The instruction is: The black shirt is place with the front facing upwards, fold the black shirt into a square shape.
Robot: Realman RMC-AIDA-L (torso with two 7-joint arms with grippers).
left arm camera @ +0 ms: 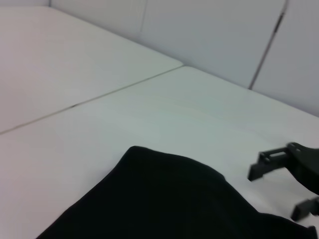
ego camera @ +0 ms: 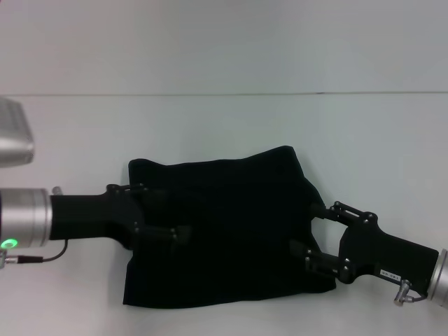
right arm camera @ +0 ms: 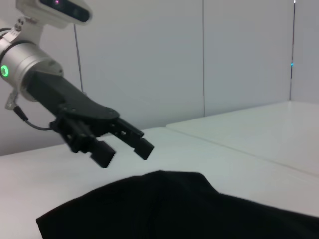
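Fingers (right arm camera: 124, 147) apart over black shirt (ego camera: 224, 231) (white table (ego camera: 224, 126)).

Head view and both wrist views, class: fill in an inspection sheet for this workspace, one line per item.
Surface: white table, one seam line across it.
Job's things: black shirt lying as a rough rectangle; no lettering shows.
Clutter: nothing seen.
Grippers: left gripper open above the shirt's left edge; right gripper open at its right edge.
Cables: thin black cable at the left wrist.
Surroundings: pale wall panels.
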